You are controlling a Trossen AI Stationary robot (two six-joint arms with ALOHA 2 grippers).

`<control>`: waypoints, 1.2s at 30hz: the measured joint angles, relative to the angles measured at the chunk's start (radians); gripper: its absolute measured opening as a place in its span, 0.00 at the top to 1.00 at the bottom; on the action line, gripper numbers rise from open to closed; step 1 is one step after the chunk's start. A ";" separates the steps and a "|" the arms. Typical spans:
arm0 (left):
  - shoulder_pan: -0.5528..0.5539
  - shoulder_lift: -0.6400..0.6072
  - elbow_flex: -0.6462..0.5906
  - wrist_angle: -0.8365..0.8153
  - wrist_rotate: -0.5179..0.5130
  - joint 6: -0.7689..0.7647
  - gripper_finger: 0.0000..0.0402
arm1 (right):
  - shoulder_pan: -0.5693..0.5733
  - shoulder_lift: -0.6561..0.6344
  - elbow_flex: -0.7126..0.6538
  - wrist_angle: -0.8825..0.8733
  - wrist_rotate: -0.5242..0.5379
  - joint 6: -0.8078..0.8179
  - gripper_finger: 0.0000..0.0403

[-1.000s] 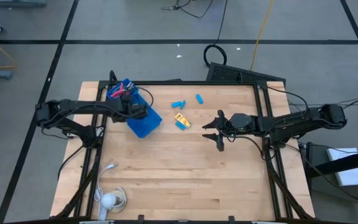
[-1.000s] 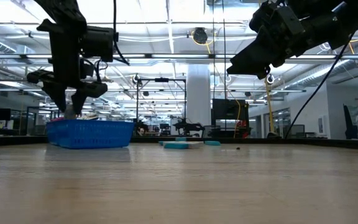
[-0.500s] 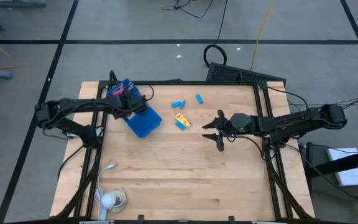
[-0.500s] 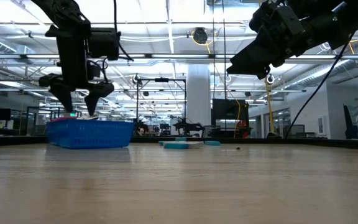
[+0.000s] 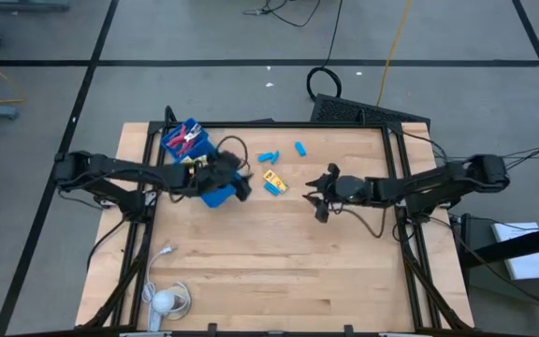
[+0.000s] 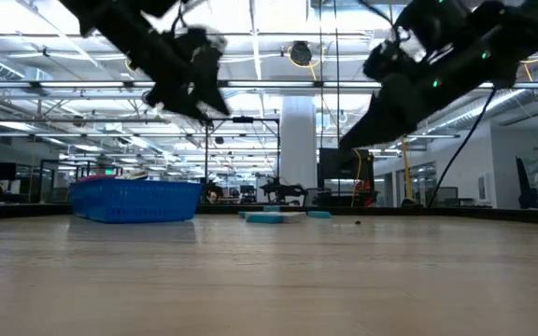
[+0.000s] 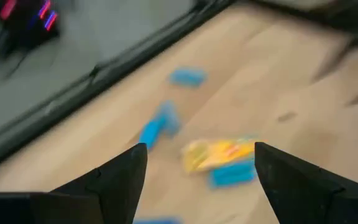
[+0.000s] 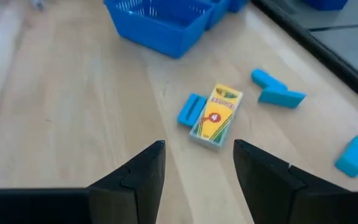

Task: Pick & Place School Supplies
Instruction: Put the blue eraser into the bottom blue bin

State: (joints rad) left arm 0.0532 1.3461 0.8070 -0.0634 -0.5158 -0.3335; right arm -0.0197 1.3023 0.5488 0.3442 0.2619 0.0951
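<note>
High view: blue tray (image 5: 215, 194) sits upper left of the table (image 5: 269, 271), red-handled scissors (image 5: 188, 139) already lying in its far compartment. Left end effector (image 5: 241, 185) is over the tray's right edge, pointing toward the loose supplies; its spread can't be told from here. Yellow crayon box (image 5: 272, 178) with a blue eraser (image 5: 271, 188) touching it lies at frame centre, two more blue pieces (image 5: 268, 155) and a third (image 5: 300, 148) just above. Right end effector (image 5: 321, 192) hangs right of the box, empty.

Low view: both arms are clear above the table; supplies show only as a low blue strip mid-frame.

Left wrist view: fingers (image 7: 120, 174) spread wide, nothing between, crayon box (image 7: 219, 152) ahead. Probably lining up a pick.

Right wrist view: fingers (image 8: 145, 171) parted moderately, empty, crayon box (image 8: 215, 115) and eraser (image 8: 191, 109) straight ahead, tray (image 8: 160, 22) beyond.
</note>
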 joint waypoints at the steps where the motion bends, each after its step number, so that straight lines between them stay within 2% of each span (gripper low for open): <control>1: -0.020 0.000 0.000 0.058 0.001 0.045 0.27 | -0.004 0.031 0.000 0.027 -0.001 -0.002 0.54; 4: -0.058 0.000 0.000 0.179 0.012 0.145 0.27 | -0.028 0.113 0.000 0.066 0.000 -0.003 0.53; 6: -0.065 -0.018 0.000 0.215 0.055 0.177 0.27 | -0.053 0.148 0.000 0.063 0.011 0.010 0.52; 10: -0.067 -0.058 0.000 0.267 0.164 0.215 0.27 | -0.128 0.158 0.000 0.009 0.035 0.134 0.49; 12: -0.073 -0.084 -0.001 0.281 0.175 0.246 0.27 | -0.175 0.158 0.000 0.002 0.040 0.175 0.49; 15: -0.071 -0.125 0.001 0.299 0.175 0.284 0.27 | -0.258 0.158 0.009 0.003 0.042 0.145 0.48; 22: -0.022 -0.137 0.000 0.304 0.174 0.272 0.27 | -0.477 0.249 0.147 -0.051 -0.130 0.084 0.48; 30: 0.001 -0.124 0.000 0.305 0.175 0.219 0.27 | -0.503 0.468 0.300 -0.080 -0.133 0.041 0.48; 36: -0.008 -0.123 0.000 0.301 0.176 0.210 0.27 | -0.529 0.578 0.381 -0.096 -0.132 0.051 0.48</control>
State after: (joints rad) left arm 0.0455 1.2236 0.8066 0.2373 -0.3402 -0.1233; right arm -0.5491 1.8804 0.9294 0.2485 0.1295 0.1459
